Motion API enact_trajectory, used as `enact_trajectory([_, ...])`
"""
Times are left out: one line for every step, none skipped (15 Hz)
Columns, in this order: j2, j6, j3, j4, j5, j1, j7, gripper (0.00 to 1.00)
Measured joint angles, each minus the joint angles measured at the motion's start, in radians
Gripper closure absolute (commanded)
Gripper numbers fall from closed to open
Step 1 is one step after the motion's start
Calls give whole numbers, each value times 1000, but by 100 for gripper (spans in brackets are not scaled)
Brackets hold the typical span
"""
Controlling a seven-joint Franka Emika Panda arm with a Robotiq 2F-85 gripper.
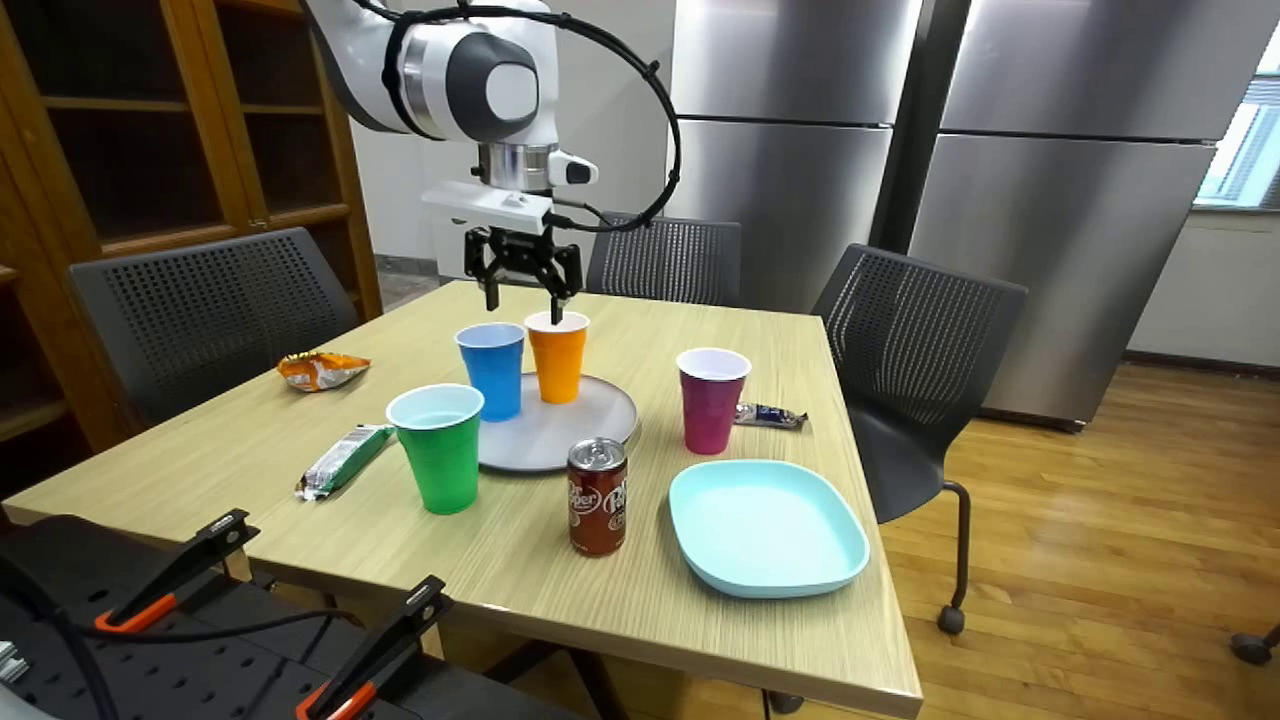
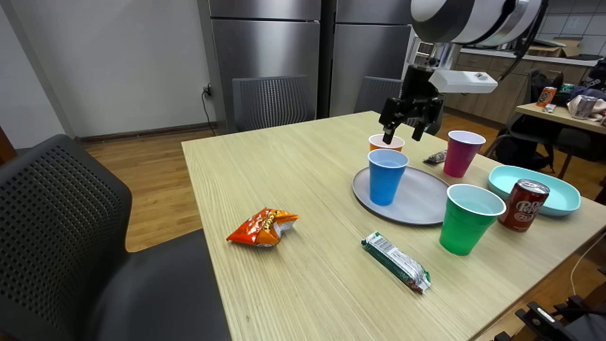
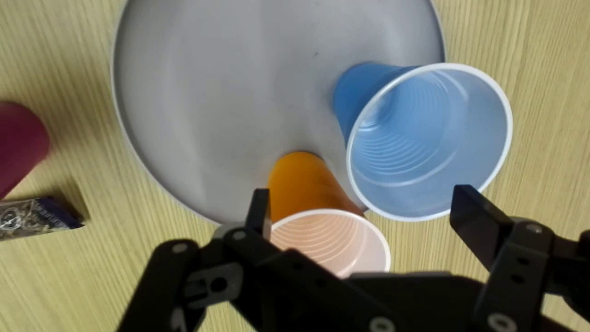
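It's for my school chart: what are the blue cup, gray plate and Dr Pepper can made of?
The blue cup looks like thin, glossy plastic: its inside shows shiny ridges. The gray plate looks matte, with only soft shine; maybe plastic or ceramic. The Dr Pepper can seems printed metal, with a shiny silvery top.

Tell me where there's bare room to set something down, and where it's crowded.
Bare: the tabletop between the orange snack bag and the gray plate; the inside of the teal dish; the gray plate's side facing the burgundy cup. Crowded: around the blue cup and orange cup, close together under the open gripper.
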Motion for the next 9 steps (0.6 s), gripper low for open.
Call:
enact_trajectory([-6,-2,-4,0,0,0,0,0])
enact_trajectory([-12,-5,-9,1,0,-1,0,0])
enact_trajectory([-18,-9,-14,1,0,-2,0,0])
enact_trajectory([-24,-12,-18,2,0,-6,0,0])
enact_trajectory([-32,-17,-25,2,0,-9,0,0])
enact_trajectory([-40,-21,-33,2,-1,-13,0,0])
enact_trajectory([-46,-25,-41,2,-3,-16,0,0])
enact_trajectory([-52,-28,-52,3,-9,-20,0,0])
enact_trajectory([-55,-34,-64,5,-17,-24,0,0])
